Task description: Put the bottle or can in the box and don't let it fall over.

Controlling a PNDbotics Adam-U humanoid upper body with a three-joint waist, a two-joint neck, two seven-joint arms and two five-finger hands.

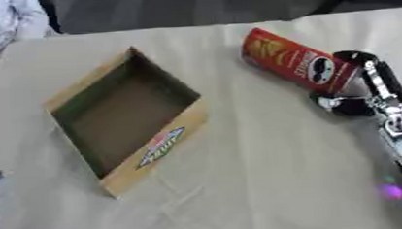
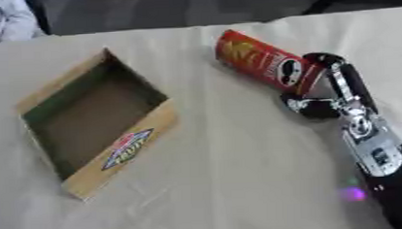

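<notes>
Right eye view shows my right robot hand (image 2: 318, 89) curled around the lower end of the red can (image 2: 266, 62), which tilts right of the empty box (image 2: 125, 146), so I can carry it over upright.

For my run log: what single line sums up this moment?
right hand: shut on red can | can: tilted, right of box | box: empty
</notes>
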